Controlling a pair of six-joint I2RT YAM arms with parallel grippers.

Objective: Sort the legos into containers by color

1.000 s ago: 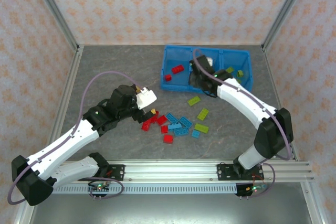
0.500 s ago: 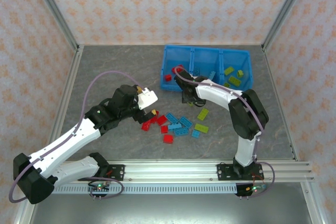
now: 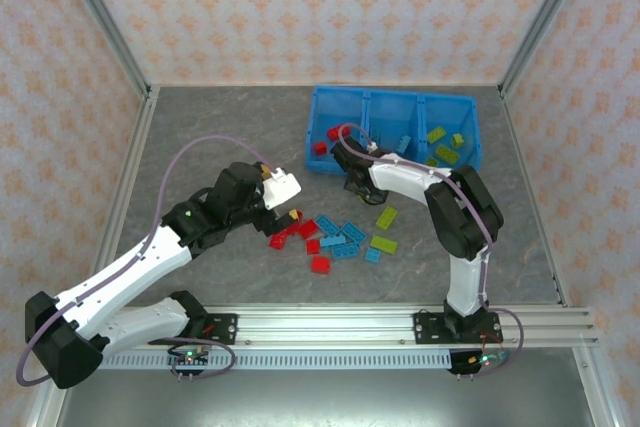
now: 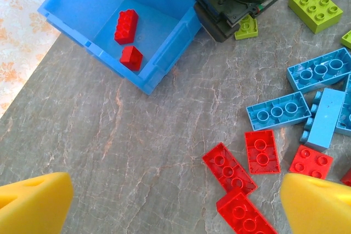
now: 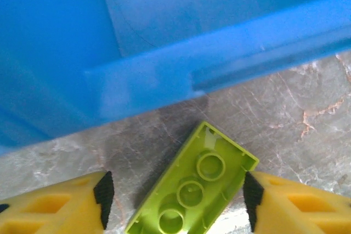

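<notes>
**Right gripper straddles a green lego at the tray wall; left gripper hangs wide over the reds**

The right gripper (image 3: 355, 185) is down at the near wall of the blue tray (image 3: 392, 94), in front of its left compartment. In the right wrist view its yellow fingers (image 5: 49, 209) stand on either side of a lime green lego (image 5: 197, 190); this lego lies hollow side up on the grey tabletop (image 5: 307, 113), askew to the jaws. One corner of it sits at the right pad and a gap shows beside the left pad, so the gripper is released, not clamped. The tray wall is just beyond the lego.

The left gripper (image 4: 175, 204) hangs over the tabletop at the left edge of the loose pile, jaws spread wide and released. Red legos (image 4: 228, 168) lie just inside its right finger, and light blue legos (image 4: 278, 110) lie beyond them. Another green lego (image 4: 315, 6) sits near the right gripper's black body.

In the top view, the tray's left compartment holds two red legos (image 3: 322, 147); the middle compartment holds two light blue ones (image 3: 403, 142); the right compartment holds several green ones (image 3: 447, 154). The loose legos lie between the two arms: reds to the left, blues in the middle, greens (image 3: 386, 217) to the right, all apart from the tray.
</notes>
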